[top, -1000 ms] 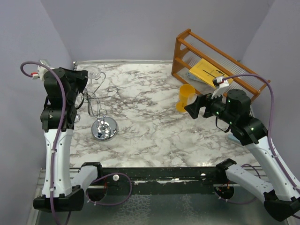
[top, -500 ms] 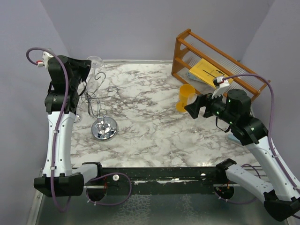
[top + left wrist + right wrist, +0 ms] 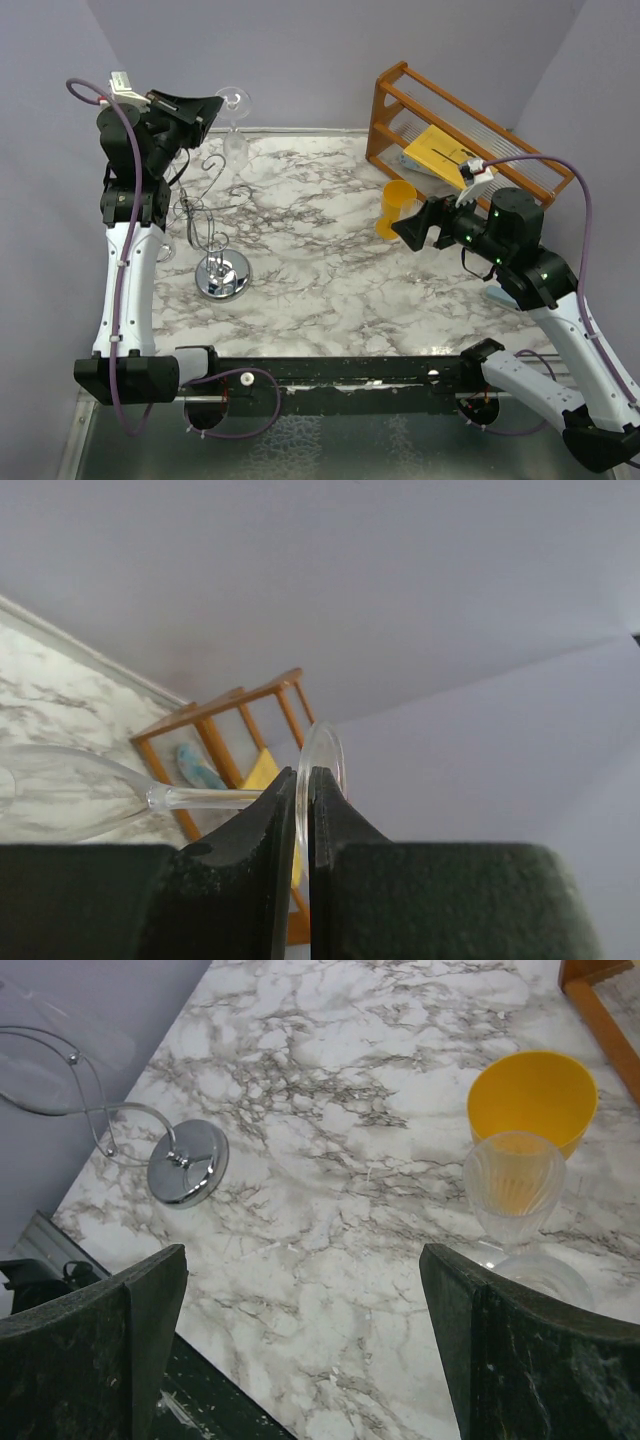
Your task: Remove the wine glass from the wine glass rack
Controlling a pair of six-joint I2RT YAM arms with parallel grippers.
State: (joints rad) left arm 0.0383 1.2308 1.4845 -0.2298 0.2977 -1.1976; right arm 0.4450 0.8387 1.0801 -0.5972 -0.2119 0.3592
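Observation:
The clear wine glass (image 3: 235, 140) hangs upside down in the air above the back left of the table. My left gripper (image 3: 216, 106) is shut on its round foot. In the left wrist view the foot's rim (image 3: 322, 748) stands edge-on between my left gripper's (image 3: 303, 792) fingers, with the stem (image 3: 200, 798) and bowl reaching left. The silvery wire wine glass rack (image 3: 206, 222) stands below on its chrome base (image 3: 223, 275), apart from the glass. The base also shows in the right wrist view (image 3: 187, 1162). My right gripper (image 3: 405, 228) is open and empty above the table (image 3: 300, 1295).
A yellow cup (image 3: 398, 205) and a ribbed clear glass (image 3: 513, 1185) stand just ahead of my right gripper. The orange-brown wooden slatted shelf (image 3: 460, 140) holds a yellow item at the back right. Grey walls close in the left, back and right.
My left arm has risen and swung right, lifting the wine glass up away from the rack's curled arms. The right arm has barely moved.

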